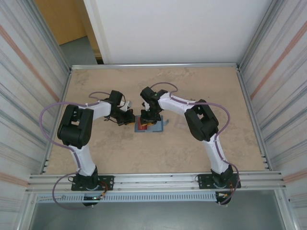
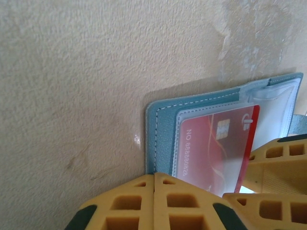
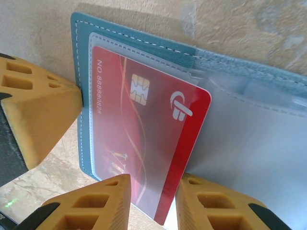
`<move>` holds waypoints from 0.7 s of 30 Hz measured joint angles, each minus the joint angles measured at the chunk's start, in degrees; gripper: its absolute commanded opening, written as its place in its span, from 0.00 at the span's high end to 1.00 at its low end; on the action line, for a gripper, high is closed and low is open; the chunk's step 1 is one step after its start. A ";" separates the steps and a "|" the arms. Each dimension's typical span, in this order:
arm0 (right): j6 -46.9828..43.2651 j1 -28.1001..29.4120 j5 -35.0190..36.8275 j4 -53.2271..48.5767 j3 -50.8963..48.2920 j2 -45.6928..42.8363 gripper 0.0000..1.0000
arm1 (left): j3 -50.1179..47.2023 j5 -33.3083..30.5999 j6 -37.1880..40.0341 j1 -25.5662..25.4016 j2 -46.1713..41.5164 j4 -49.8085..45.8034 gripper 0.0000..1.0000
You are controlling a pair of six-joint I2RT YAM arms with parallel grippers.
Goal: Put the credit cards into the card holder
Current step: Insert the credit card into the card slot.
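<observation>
Mottled beige counter (image 1: 192, 148), walled by ribbed metal (image 1: 29, 72): a red credit card (image 3: 144, 139) is nearly seated in the open card holder (image 3: 144, 40).

The card holder is laid open at the middle of the counter, between the two arms. Most of the credit card is covered by the clear pocket (image 3: 110, 45) of the leaf nearest the left pincer (image 2: 153, 184); a narrow strip of its trailing end is left bare. The left pincer is closed on the holder's outer edge, pinching it between its fingers as a stop. The right pincer (image 3: 152, 201) is held partly open with the card's end in the gap; no firm clamp can be made out. If the stop is slipped off that thin edge, the whole holder is likely to be shoved along the counter. The pocket's mouth could be snagged by a fingertip, or the card buckled by a skewed push.
</observation>
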 measured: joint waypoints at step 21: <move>0.00 -3.82 3.63 1.57 -15.08 -13.99 0.69 | -0.02 -4.92 4.59 -1.64 -7.76 -1.97 0.90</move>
